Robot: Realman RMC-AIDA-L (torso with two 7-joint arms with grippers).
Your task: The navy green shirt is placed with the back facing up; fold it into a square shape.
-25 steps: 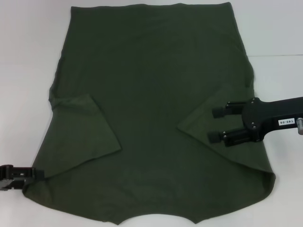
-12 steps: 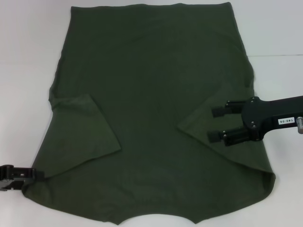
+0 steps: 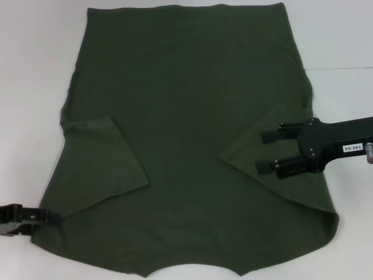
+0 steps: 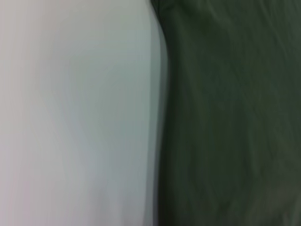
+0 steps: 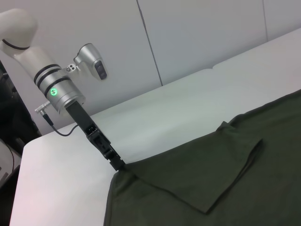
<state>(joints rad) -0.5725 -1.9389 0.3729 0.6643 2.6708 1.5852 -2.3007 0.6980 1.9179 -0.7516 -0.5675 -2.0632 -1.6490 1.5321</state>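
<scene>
Shirt [image 3: 192, 134]: you have it spread flat on the white table [image 3: 35, 70], plain side up, and it fills most of your head view. Both short sleeves are folded inward onto the body. The left sleeve [image 3: 102, 166] lies as a flap across the shirt's left side; the right sleeve [image 3: 256, 157] comes to a point aimed toward the shirt's middle. The hem runs straight along the shirt's far edge, and the near edge shows a curved dip at the centre, where the neck would be.

Your right gripper [image 3: 265, 151] is over the folded right sleeve, reaching in from the shirt's right edge. Its two dark fingers [image 3: 271, 137] are spread apart with bare cloth showing between them, so the jaws are open and hold nothing. Whether the tips touch the cloth, you cannot tell from here.

Your left gripper [image 3: 49, 217] sits at the shirt's near left corner, low on the table. In the right wrist view it [image 5: 117, 165] meets the cloth right at that corner, where the fabric bunches slightly around the tip. You cannot tell whether its jaws are clamped on the edge or only resting against it.

Your left wrist view shows only the shirt's edge [image 4: 162, 117] against the table, with dark cloth on one side and pale surface on the other.
</scene>
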